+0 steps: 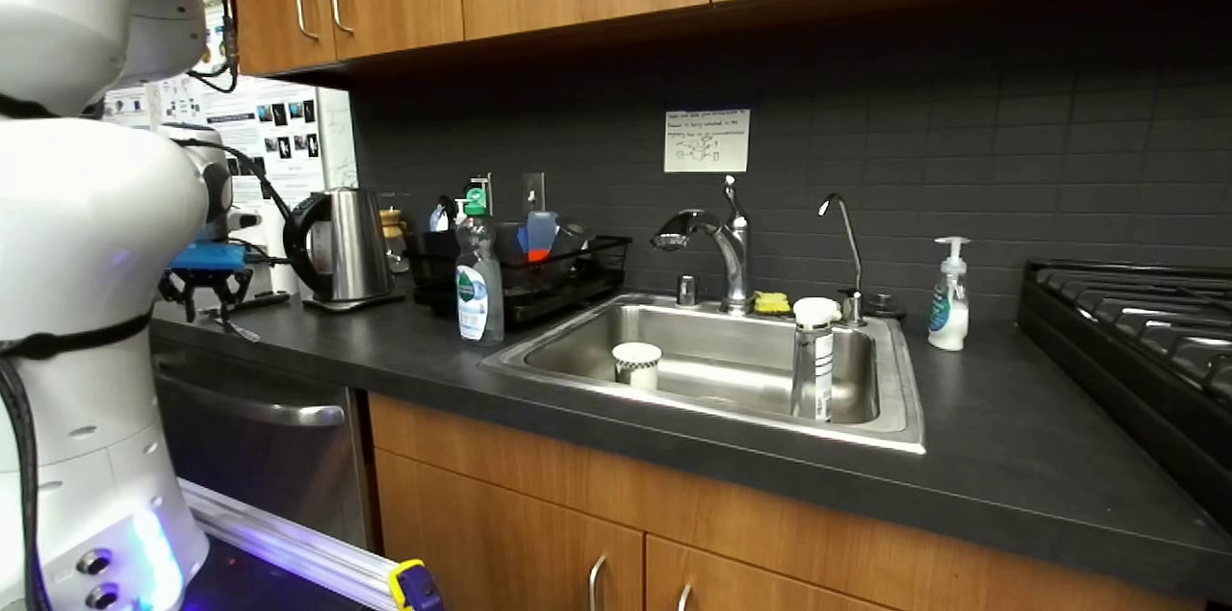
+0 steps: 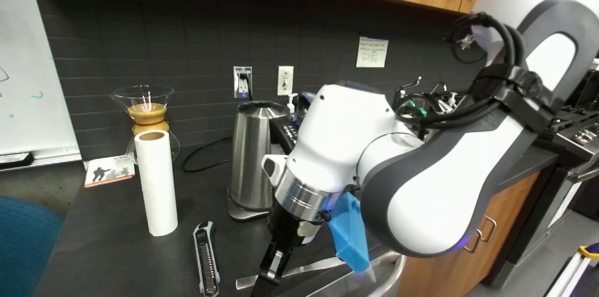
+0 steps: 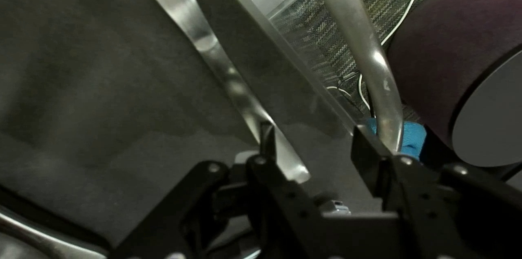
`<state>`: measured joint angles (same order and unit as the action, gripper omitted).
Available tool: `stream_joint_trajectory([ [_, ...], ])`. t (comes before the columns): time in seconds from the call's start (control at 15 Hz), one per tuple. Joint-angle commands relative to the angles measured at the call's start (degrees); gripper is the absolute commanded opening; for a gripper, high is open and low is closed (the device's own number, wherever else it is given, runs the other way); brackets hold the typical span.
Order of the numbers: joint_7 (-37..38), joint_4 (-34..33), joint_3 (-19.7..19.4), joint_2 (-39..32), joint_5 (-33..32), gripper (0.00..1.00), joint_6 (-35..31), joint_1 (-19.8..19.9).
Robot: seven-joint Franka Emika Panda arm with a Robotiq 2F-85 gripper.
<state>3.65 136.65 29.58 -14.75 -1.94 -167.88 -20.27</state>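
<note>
I've got gripper point(image 3: 314, 133) spread at flat metal utensil point(image 3: 236, 87) on dark counter point(image 3: 89, 71), can't tell if touching; utility knife point(image 2: 206, 259) lying nearby

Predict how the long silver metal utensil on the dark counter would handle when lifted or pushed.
The silver utensil probably stays stiff, given its metallic sheen; its smooth surface may slip; lying flat, it likely won't roll.
</note>
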Motion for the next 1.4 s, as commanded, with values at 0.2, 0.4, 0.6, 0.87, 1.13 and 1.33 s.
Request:
stream_joint_trajectory([
  [0.2,-4.9,-0.2,0.2,-0.2,3.3,1.0,0.4,0.7],
  [0.4,-7.2,-0.6,1.5,-0.1,5.6,1.0,0.6,1.5],
  [0.6,-8.5,-1.1,2.0,0.5,7.0,1.0,1.7,1.6],
  [0.87,-9.1,-1.3,2.7,2.7,8.7,1.0,4.3,1.7],
  [1.13,-8.9,-0.1,2.3,6.0,10.4,1.0,6.7,1.4],
  [1.33,-9.3,1.0,1.9,9.1,12.2,1.0,8.6,1.2],
])
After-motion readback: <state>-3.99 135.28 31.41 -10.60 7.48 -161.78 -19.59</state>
